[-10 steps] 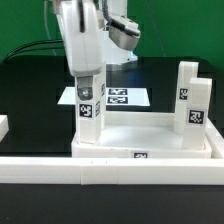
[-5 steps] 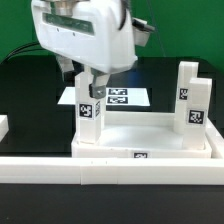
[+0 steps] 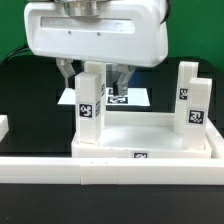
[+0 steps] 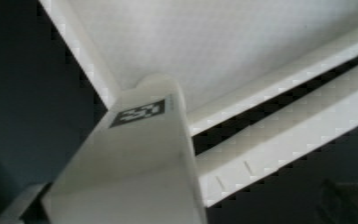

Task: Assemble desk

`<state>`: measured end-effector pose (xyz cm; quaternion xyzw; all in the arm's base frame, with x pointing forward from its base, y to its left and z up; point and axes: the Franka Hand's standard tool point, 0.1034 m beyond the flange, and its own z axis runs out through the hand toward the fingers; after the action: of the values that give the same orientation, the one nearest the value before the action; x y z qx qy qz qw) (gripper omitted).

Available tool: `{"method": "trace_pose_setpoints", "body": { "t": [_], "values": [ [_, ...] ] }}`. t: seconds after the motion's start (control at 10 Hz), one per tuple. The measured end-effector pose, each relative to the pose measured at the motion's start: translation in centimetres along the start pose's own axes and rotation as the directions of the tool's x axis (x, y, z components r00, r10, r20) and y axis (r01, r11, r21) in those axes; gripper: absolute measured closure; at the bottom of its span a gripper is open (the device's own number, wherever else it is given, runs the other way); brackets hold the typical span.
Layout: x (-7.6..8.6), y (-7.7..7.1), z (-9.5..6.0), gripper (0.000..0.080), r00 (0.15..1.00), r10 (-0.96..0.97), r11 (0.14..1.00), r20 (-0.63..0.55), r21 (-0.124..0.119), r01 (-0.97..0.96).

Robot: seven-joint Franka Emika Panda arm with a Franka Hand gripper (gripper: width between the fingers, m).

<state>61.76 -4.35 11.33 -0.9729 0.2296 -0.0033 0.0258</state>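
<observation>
Claw (image 3: 92, 72) spread wide astride upright leg (image 3: 90, 108), tabletop (image 3: 140, 130) against border bar (image 3: 110, 172)

A: What do you see of the arm's body?

B: You see mostly the hand (image 3: 97, 38), a broad white box with rounded corners filling the top of the exterior view. Its shell is smooth and glossy, with a light grey strip across its upper front.

A: And below it?

B: You see two slim fingers (image 3: 66, 74), grey and darker than the shell, coming down from its underside. Any screws or labels are too blurred for you to make out.
</observation>
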Motion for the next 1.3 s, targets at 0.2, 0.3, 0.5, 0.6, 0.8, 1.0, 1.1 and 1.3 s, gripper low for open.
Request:
{"method": "trace_pose_setpoints", "body": {
  "t": [0.2,0.3,0.5,0.6,0.8,1.0,1.1,1.3],
  "values": [
    [0.1,0.3,0.1,0.0150,0.992,-0.125,0.992,0.000,-0.007,0.125],
    [0.2,0.7,0.2,0.0150,0.978,-0.206,0.978,-0.001,-0.009,0.206],
    [0.4,1.2,0.3,0.0150,0.964,-0.265,0.964,0.000,-0.010,0.265],
    [0.4,1.3,0.3,0.0265,0.965,-0.261,0.965,-0.001,-0.011,0.261],
    [0.4,1.3,0.3,0.0448,0.965,-0.261,0.965,0.000,-0.012,0.261],
    [0.4,1.3,0.3,0.0512,0.967,-0.257,0.966,0.000,-0.011,0.257],
    [0.4,1.3,0.3,0.0512,0.972,-0.236,0.972,-0.001,-0.012,0.236],
    [0.4,1.3,0.3,0.0512,0.987,-0.158,0.987,-0.002,-0.008,0.158]
  ]
}}
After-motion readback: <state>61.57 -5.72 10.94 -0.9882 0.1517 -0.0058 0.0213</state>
